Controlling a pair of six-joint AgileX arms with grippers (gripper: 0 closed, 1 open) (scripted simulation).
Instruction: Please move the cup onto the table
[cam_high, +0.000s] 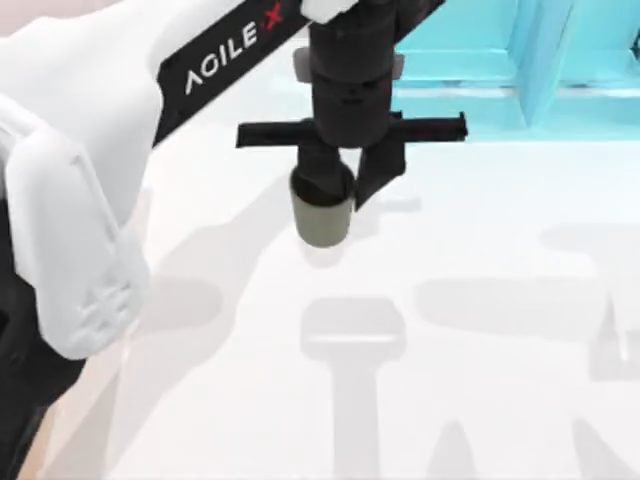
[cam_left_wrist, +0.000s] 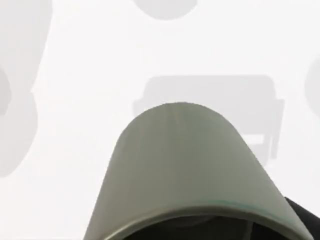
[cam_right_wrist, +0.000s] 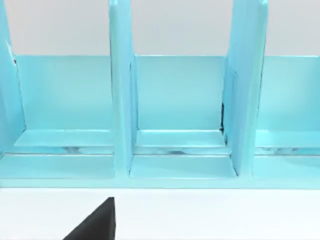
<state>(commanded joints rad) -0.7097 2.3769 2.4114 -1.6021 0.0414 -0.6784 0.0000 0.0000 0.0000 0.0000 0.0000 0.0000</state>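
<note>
The white counter (cam_high: 470, 330) spreads wide. The blue shelf (cam_high: 520, 60) stands at its 1 o'clock edge. The left arm (cam_high: 70, 200) reaches in from 9 o'clock. Its claw (cam_high: 340, 185), near 12 o'clock, is clenched on the rim of the green cup (cam_high: 322, 218). I cannot tell if the cup touches the counter.

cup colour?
Olive-green, dark inside. The cup, held by the left gripper, shows best in the left wrist view.
</note>
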